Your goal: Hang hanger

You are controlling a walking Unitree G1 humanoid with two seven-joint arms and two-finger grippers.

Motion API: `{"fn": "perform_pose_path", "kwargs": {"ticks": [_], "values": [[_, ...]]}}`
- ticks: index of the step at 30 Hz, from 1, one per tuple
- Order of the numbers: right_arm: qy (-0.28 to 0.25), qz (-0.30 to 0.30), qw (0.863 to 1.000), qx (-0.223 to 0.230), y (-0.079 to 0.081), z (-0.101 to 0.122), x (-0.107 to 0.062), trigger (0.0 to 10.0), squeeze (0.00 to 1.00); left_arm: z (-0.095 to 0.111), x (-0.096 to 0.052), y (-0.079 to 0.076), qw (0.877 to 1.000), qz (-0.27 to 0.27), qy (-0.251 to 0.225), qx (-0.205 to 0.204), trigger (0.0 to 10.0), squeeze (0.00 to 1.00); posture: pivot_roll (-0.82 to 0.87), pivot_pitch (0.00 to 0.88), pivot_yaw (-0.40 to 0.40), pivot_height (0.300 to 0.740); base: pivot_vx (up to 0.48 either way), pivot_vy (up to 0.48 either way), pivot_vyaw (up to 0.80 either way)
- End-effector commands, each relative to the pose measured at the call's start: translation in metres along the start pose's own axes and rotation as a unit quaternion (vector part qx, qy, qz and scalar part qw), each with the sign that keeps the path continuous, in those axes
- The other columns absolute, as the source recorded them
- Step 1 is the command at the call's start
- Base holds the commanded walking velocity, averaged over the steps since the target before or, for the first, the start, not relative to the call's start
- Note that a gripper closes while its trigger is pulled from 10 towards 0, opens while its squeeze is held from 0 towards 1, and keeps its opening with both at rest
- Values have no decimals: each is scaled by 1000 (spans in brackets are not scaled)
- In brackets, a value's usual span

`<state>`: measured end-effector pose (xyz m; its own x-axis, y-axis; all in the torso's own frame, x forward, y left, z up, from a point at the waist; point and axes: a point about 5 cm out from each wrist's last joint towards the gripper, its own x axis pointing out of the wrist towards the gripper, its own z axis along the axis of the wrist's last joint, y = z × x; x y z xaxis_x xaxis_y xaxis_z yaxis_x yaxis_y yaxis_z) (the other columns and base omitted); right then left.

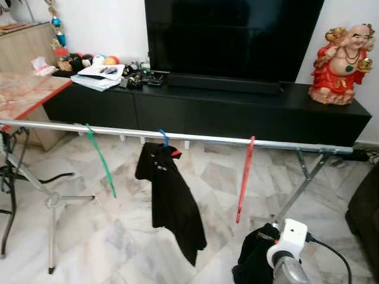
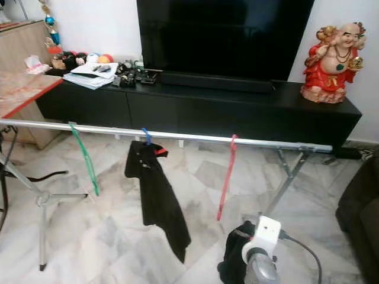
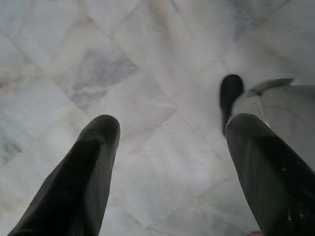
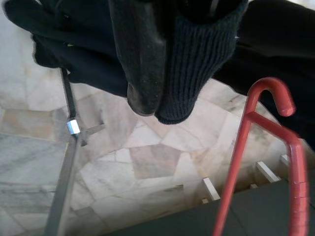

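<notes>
The left hand (image 3: 167, 162) hung spread over the floor. On the rail (image 1: 195, 138) the red hanger (image 1: 244, 180) hung: light, stiff, best held by its neck. The right hand (image 4: 162, 83) clamped a limp dark garment (image 1: 254, 257).

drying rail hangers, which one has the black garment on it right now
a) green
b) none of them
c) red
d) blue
d: on the silver rail the black garment hangs from the blue hanger, while the green hanger and the red hanger beside it hang bare.
</notes>
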<state>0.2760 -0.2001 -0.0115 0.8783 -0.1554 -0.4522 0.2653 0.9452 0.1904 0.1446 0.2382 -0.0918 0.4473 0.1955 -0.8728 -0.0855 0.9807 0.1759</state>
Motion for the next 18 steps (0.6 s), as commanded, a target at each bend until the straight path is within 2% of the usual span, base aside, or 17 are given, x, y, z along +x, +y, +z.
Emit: {"fn": "perform_pose_path", "kwargs": {"ticks": [1,18], "values": [[-13,-5,1000,-6,-4,6,1,10000,0,-1,0,-1,1000,1,0,-7,10000,0,85,0,13,740,0,304,0],[-1,-6,1000,-17,-7,0,-1,10000,0,-1,0,-1,1000,2,1,-8,10000,0,87,0,12,740,0,304,0]]}}
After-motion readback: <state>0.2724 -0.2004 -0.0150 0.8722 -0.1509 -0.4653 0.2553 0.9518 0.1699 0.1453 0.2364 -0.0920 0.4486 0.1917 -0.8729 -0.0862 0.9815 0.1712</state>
